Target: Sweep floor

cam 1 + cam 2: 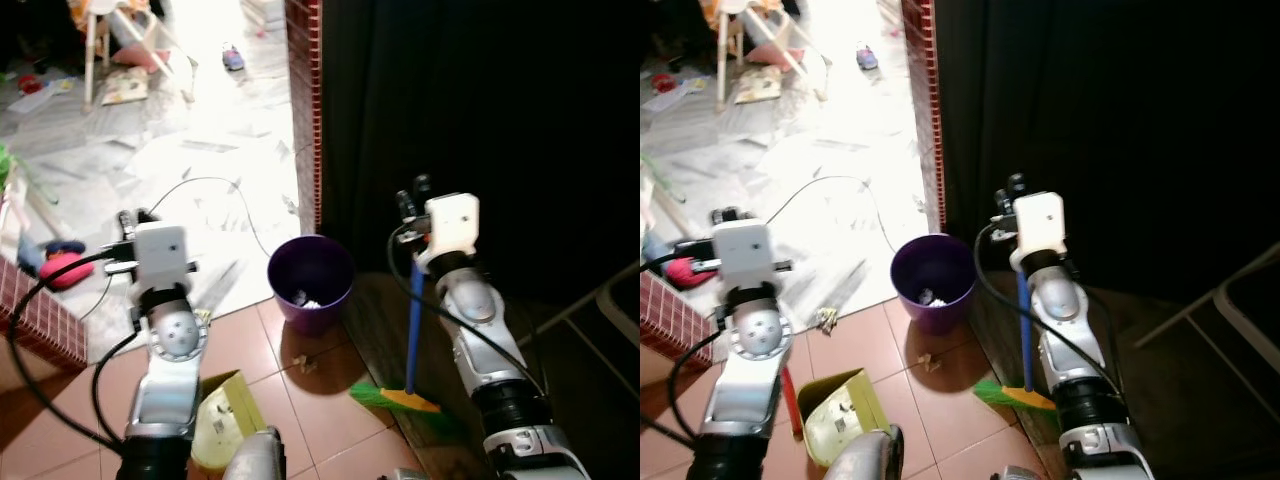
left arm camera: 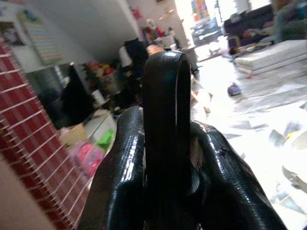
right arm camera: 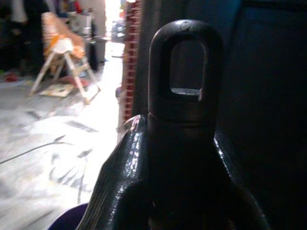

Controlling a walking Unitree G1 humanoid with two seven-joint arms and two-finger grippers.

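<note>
My right gripper (image 3: 184, 143) is shut on the top of a broom, whose black handle end (image 3: 184, 72) with its hang hole sticks out between the fingers (image 3: 120, 182). The blue broomstick (image 1: 413, 325) runs down to green bristles (image 1: 375, 396) resting on the tiled floor by the dark door. My left gripper (image 2: 165, 139) is shut on the black loop handle (image 2: 165, 96) of a dustpan. The yellow-green dustpan (image 1: 225, 415) hangs low beside my left arm, on a red stick (image 1: 790, 400). A small brown scrap (image 1: 303, 362) lies on the terracotta tiles in front of the purple bin (image 1: 310, 280).
The purple bin holds white scraps. A red brick pillar (image 1: 305, 100) and black door (image 1: 480, 100) stand behind it. A black cable (image 1: 215, 190) crosses the white marble floor. A low brick wall (image 1: 35, 315) and a pink toy (image 1: 65, 268) are at left, a metal chair frame (image 1: 600, 300) at right.
</note>
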